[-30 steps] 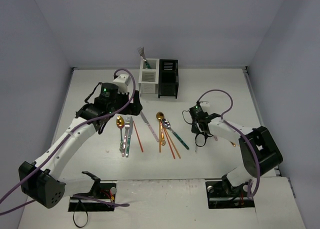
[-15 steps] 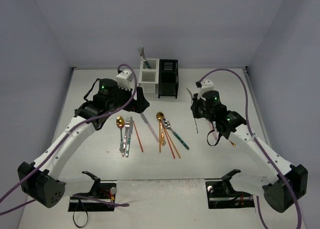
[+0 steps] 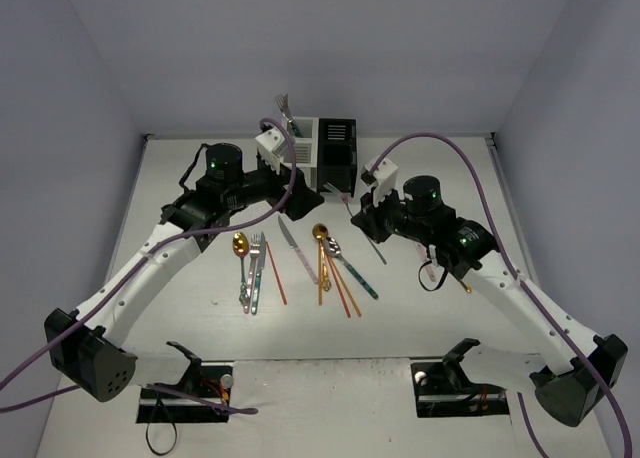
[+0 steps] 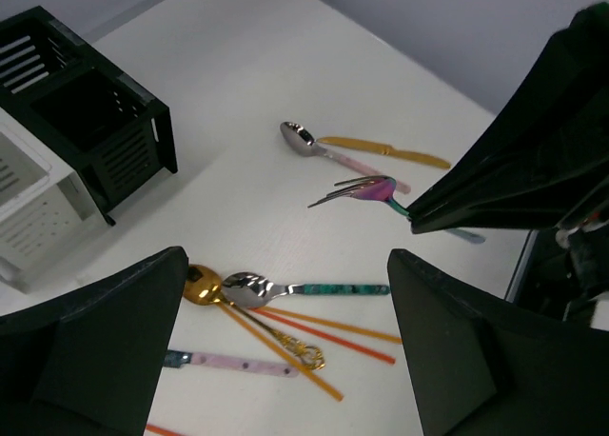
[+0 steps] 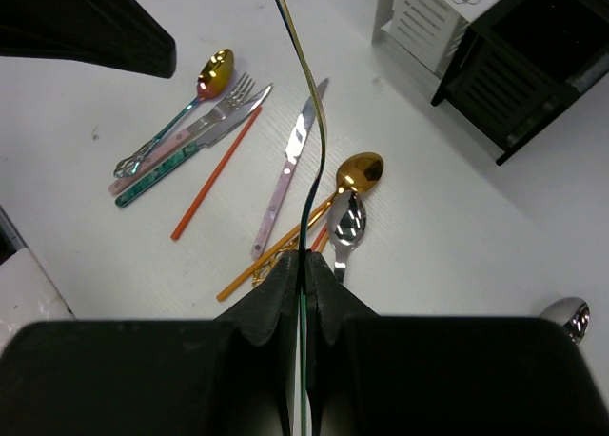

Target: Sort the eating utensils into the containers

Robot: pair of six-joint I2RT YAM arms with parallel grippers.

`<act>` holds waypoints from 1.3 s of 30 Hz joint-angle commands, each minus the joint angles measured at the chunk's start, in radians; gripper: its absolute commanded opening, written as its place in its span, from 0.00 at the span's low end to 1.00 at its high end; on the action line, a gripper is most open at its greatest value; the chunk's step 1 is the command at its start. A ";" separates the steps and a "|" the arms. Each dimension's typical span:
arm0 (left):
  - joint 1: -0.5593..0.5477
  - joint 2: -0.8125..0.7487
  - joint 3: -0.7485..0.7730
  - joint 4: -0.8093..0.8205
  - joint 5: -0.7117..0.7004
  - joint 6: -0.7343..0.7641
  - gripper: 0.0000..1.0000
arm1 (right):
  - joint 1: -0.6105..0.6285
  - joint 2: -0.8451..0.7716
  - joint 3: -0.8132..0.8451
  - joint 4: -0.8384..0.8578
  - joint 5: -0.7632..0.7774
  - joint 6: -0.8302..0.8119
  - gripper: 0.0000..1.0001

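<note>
My right gripper (image 3: 365,218) is shut on a teal-handled fork (image 5: 314,131) and holds it above the table's middle, tines pointing away; the fork also shows in the left wrist view (image 4: 366,188). My left gripper (image 3: 300,196) is open and empty, in the air just in front of the white caddy (image 3: 298,153) and black caddy (image 3: 336,156). A fork (image 3: 285,108) stands in the white caddy. Spoons, a fork, a knife (image 3: 298,250) and orange chopsticks (image 3: 340,283) lie on the table between the arms.
A silver spoon with a pink handle (image 4: 304,139) and a gold knife (image 4: 381,150) lie to the right, under my right arm. The walls close in behind the caddies.
My right gripper lifted the fork off the table at the right and carried it left and up. My left gripper moved right, towards the caddies.
</note>
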 commanded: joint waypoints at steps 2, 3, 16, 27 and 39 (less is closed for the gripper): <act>0.015 -0.045 0.083 -0.054 0.097 0.285 0.81 | 0.001 -0.029 0.038 0.042 -0.119 -0.053 0.00; 0.019 -0.047 0.081 -0.053 0.110 0.293 0.79 | 0.001 -0.031 0.038 0.043 -0.122 -0.054 0.00; 0.006 -0.019 0.060 0.217 -0.009 -0.302 0.71 | 0.009 -0.033 0.084 0.049 0.149 -0.041 0.00; -0.189 0.048 0.217 0.085 -0.492 -0.624 0.72 | 0.030 -0.022 0.113 0.062 0.413 -0.053 0.00; -0.250 0.242 0.440 -0.120 -0.578 -0.771 0.72 | 0.056 -0.019 0.100 0.080 0.469 -0.111 0.00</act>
